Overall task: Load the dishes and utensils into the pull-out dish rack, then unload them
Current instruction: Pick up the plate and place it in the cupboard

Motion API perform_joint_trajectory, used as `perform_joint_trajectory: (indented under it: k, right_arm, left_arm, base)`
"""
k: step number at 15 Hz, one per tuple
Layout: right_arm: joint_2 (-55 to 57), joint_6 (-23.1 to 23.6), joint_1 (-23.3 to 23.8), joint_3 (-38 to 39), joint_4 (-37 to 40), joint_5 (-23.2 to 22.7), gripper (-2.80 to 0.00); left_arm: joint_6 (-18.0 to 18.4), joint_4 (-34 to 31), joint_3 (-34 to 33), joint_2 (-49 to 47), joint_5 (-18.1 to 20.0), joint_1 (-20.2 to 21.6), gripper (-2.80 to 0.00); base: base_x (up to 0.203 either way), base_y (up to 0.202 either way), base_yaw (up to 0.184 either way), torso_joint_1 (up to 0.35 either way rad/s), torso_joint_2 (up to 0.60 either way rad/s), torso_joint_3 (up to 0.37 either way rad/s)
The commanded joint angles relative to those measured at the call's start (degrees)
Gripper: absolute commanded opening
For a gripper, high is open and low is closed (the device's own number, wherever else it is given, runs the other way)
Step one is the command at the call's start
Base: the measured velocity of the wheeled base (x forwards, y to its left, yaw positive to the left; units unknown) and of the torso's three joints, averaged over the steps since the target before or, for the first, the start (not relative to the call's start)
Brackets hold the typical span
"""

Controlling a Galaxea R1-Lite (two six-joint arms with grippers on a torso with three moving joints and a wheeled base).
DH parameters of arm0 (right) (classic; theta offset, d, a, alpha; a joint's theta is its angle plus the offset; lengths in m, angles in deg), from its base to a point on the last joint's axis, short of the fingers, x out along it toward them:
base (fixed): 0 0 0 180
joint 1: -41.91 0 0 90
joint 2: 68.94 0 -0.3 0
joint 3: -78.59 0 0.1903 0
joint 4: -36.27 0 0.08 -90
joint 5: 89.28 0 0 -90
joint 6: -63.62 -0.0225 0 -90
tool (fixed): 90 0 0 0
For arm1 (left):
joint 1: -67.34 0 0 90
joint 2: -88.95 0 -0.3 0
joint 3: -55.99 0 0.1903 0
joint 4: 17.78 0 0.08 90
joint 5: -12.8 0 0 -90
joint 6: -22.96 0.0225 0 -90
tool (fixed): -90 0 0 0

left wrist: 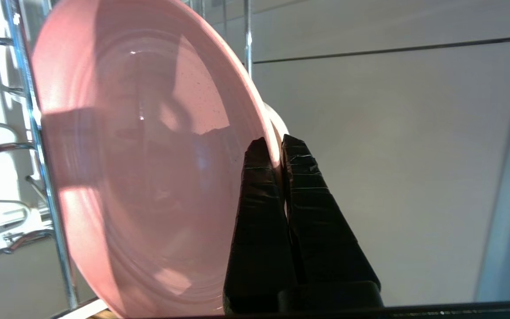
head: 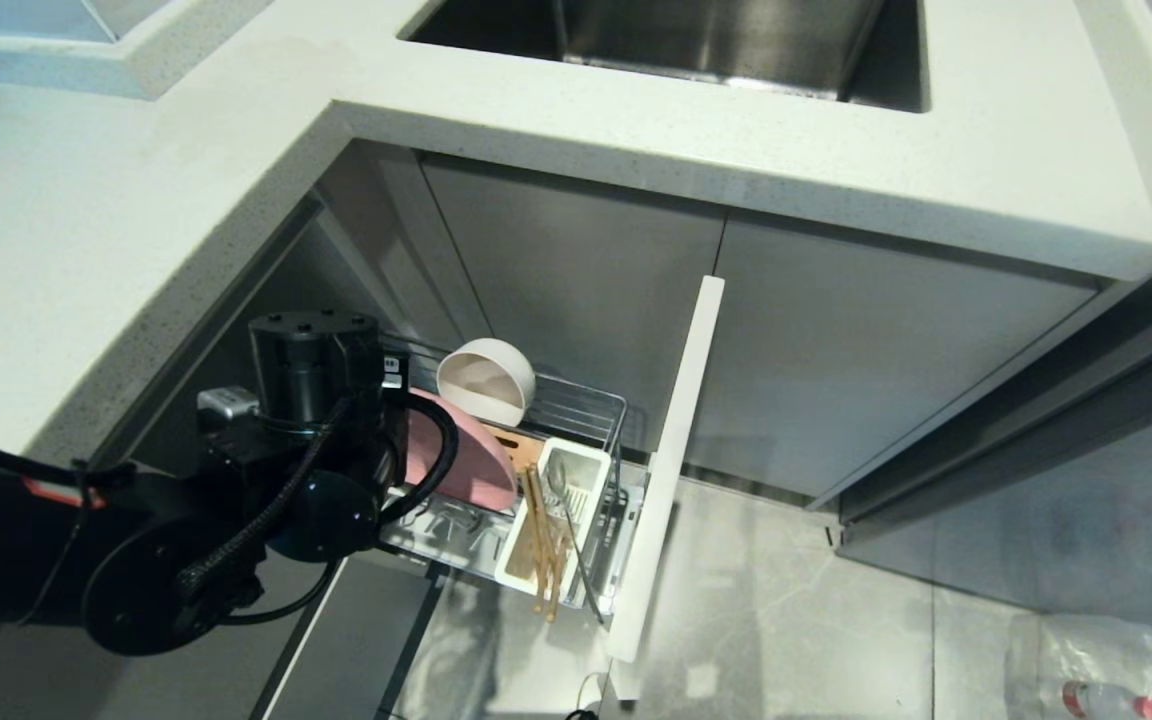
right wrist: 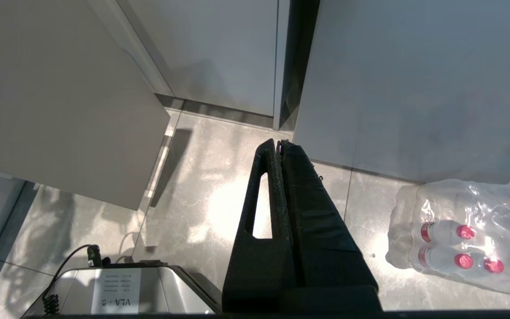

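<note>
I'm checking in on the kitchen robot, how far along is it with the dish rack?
In the dish rack: bowl, chopsticks and spoon in the cutlery box. In hand: left gripper is shut on the pink plate's rim, over the rack. Loading or unloading can't be told.

Plate showing glossy pink, faint dark speckles. Bowl at its 12 o'clock showing cream-white. Rack gleaming chrome; its box showing white, wood strip brown. Chopsticks showing light brown, spoon grey. Counter showing pale speckled stone. Left gripper showing black. Bottles wearing red caps.
</note>
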Motion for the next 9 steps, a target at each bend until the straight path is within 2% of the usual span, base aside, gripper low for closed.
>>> perform_joint_trajectory:
  k: [1,9]
  right_arm:
    - [0.05,-0.02,0.06,0.09,0.04,0.0,-2.8]
    - [0.05,-0.02,0.01,0.09,0.04,0.0,-2.8]
  left_arm:
    - [-0.46,0.03,0.0,-0.66,-0.14,0.14,-2.8]
    - [-0.81,-0.05,-0.35,-2.93,-0.06,1.08,-2.8]
  base:
    - [0.0,0.0,0.0,0.0,0.0,0.0]
    - [0.0,0.0,0.0,0.0,0.0,0.0]
